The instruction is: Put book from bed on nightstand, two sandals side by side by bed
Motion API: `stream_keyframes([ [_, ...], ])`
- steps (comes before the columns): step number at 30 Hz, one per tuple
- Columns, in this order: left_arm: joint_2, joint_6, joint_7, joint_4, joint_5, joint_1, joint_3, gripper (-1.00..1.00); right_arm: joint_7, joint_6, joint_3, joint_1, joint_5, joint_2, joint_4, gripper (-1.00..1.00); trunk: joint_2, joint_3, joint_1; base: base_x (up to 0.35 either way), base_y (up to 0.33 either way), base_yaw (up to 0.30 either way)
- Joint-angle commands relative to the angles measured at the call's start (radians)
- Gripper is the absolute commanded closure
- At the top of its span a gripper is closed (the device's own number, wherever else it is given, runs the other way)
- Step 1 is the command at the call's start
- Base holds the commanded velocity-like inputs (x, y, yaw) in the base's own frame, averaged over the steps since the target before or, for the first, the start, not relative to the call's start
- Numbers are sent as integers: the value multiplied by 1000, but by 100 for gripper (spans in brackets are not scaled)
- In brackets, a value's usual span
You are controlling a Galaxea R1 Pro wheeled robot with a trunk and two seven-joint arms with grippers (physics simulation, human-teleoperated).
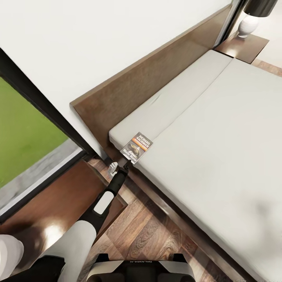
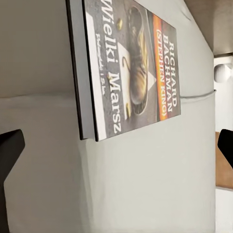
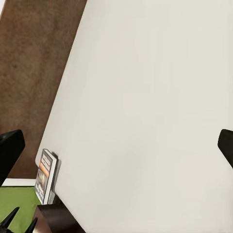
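Left arm (image 1: 84,229) reaches from lower left of head frame up toward centre, white forearm, black wrist. Left gripper (image 1: 119,167) at centre-left, jaws spread wide. Right gripper: dark fingers (image 3: 10,148) at wrist-view edges, set far apart.

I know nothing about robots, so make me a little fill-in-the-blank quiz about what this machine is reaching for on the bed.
1. The book lies on the bed's ____ mattress.
2. The left end effector reaches toward the book at the mattress's ____.
3. At the far end of the headboard, a lamp stands on a ____.
4. Through the window the ground outside looks ____.

Missing words: off-white; corner; nightstand; green
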Motion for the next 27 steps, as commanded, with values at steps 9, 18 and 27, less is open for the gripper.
stream_keyframes([
  [9, 0, -5, -2, 1, 5, -1, -3, -100, 3, 10, 1, -1, -2, 0, 1, -100, 0, 0, 0, 0, 0, 0],
  [18, 0, -5, -2, 1, 5, -1, -3, -100, 3, 10, 1, -1, -2, 0, 1, -100, -35, -16, 19, 0, 0, 0],
  [27, 0, -5, -2, 1, 5, -1, -3, -100, 3, 10, 1, -1, -2, 0, 1, -100, -56, -26, 31, 0, 0, 0],
])
